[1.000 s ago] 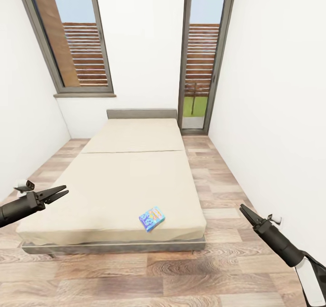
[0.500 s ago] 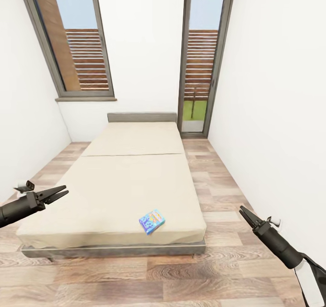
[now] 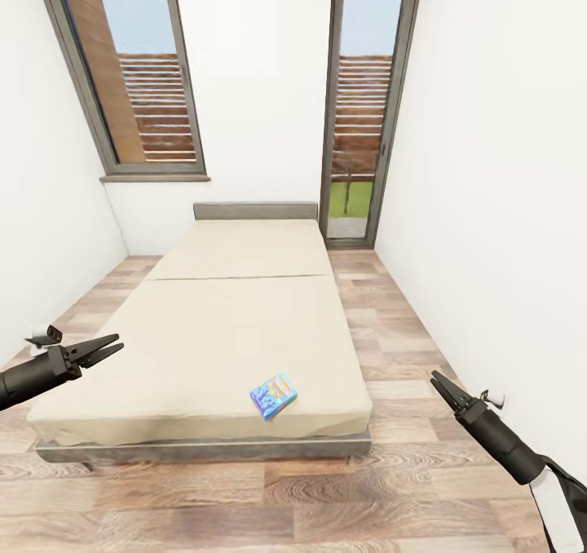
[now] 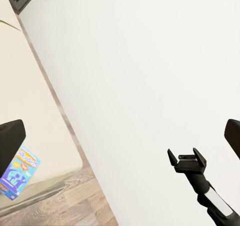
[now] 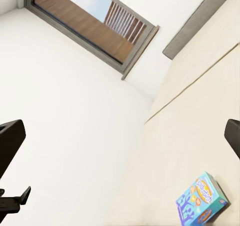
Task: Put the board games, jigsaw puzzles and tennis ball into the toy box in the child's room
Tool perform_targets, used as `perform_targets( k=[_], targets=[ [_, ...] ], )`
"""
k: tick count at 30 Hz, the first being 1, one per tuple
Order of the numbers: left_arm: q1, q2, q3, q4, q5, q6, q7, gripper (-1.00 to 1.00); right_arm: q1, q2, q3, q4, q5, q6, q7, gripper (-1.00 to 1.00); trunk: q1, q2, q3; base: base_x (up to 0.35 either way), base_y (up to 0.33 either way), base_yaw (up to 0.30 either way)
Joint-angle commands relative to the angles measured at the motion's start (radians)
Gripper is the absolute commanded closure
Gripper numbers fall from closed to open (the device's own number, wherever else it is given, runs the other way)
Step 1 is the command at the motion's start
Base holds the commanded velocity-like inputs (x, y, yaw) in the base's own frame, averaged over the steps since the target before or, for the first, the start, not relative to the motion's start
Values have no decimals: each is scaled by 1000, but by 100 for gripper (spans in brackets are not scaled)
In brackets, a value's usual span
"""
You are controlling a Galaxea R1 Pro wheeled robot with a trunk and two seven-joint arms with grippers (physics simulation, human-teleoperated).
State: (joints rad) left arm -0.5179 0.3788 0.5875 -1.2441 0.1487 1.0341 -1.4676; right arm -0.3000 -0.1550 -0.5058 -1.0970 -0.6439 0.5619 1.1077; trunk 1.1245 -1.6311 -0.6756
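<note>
A small blue board game [image 3: 273, 395] lies flat on the beige mattress of the bed [image 3: 236, 325], near its foot edge and right of centre. The same box appears in the left wrist view [image 4: 19, 172] and in the right wrist view [image 5: 202, 200]. My left gripper [image 3: 110, 347] hovers open over the bed's front left corner, well left of the box. Open too, my right gripper [image 3: 436, 380] hangs over the floor to the right of the bed, with nothing between its fingers. The table, toy box, jigsaw puzzles and tennis ball are out of view.
White walls close in on both sides. A dark-framed window [image 3: 134, 80] and a tall glazed door [image 3: 359, 104] stand behind the headboard [image 3: 254, 209]. Strips of wood-plank floor [image 3: 391, 333] run along each side of the bed and in front of it.
The whole picture has shifted down a little, so the camera moved. The box, the bed and both arms keep their places relative to each other.
</note>
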Motion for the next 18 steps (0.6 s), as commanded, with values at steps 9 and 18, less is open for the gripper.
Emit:
perform_targets(
  k=[9, 18],
  targets=[
    [-1, 0, 0, 0, 0, 11, -2, -100, -1, 0, 0, 0, -5, 7, 0, -100, 35, -64, -29, 0, 0, 0],
    [8, -18, -15, -6, 6, 5, -15, -100, -17, 34, 34, 19, -15, 25, -26, -100, 46, -84, -38, -30, 0, 0]
  ],
)
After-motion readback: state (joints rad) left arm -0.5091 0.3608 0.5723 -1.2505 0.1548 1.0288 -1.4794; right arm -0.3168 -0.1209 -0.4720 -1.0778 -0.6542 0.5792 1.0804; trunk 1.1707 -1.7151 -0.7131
